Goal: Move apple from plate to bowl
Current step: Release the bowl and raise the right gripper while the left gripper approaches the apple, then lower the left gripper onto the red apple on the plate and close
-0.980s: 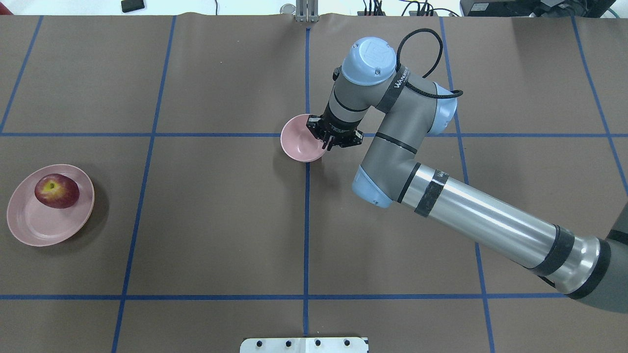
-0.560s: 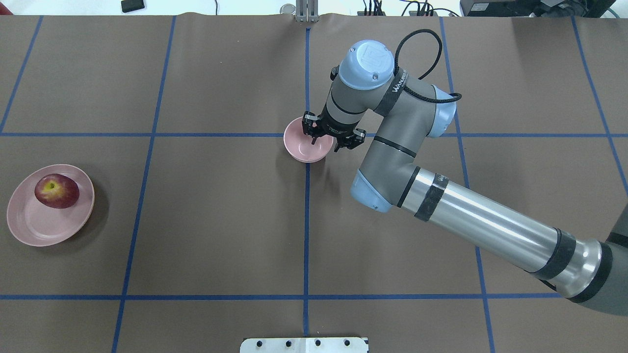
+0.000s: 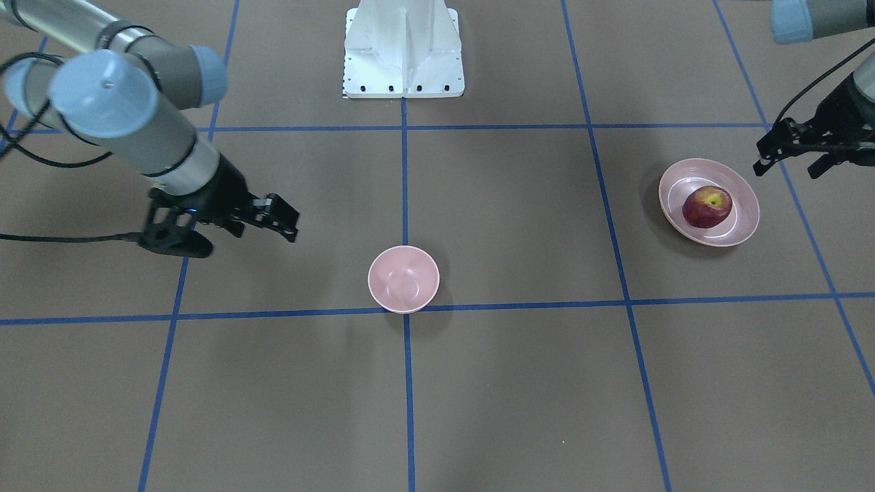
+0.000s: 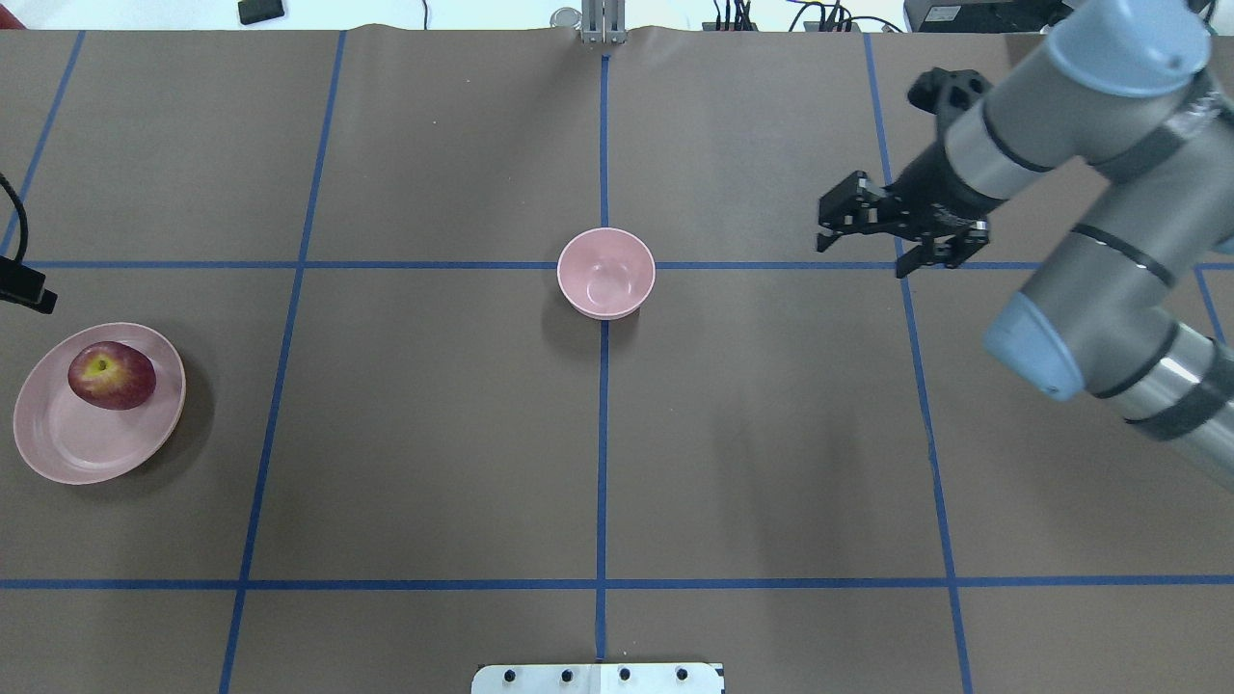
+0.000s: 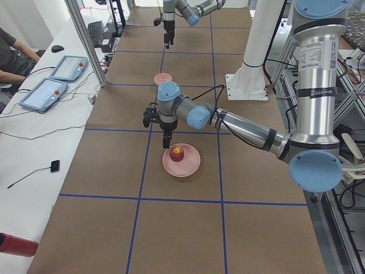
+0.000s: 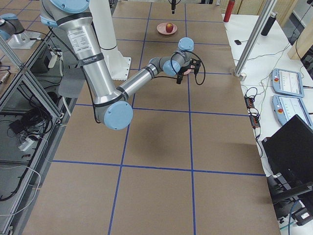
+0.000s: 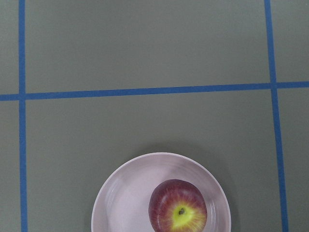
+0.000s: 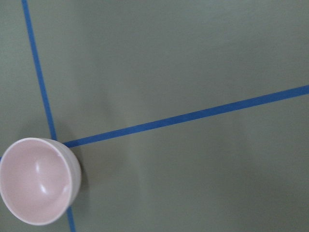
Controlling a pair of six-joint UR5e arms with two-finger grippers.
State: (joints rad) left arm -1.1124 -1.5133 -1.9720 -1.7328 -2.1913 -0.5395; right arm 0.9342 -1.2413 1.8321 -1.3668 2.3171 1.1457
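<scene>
The dark red apple (image 4: 111, 375) lies on the far side of the pale pink plate (image 4: 77, 445) at the table's left end. It also shows in the left wrist view (image 7: 177, 211), low in the picture on the plate (image 7: 123, 198). The small pink bowl (image 4: 605, 273) stands upright and empty on the centre line. My left gripper (image 3: 789, 167) is open and empty, in the air just beyond the plate (image 3: 745, 229). My right gripper (image 4: 863, 255) is open and empty, well to the right of the bowl. The right wrist view shows the bowl (image 8: 36, 186) at its lower left.
Blue tape lines divide the brown table cover into squares. The white robot base plate (image 4: 598, 678) sits at the near middle edge. A red bottle (image 5: 17, 245) stands beyond the table's far edge, where an operator's desk holds two tablets (image 5: 48, 91).
My right gripper has left the bowl and pulled far back to the right, now open. The bowl stays upright on the centre line. My left gripper has come in near the plate.
</scene>
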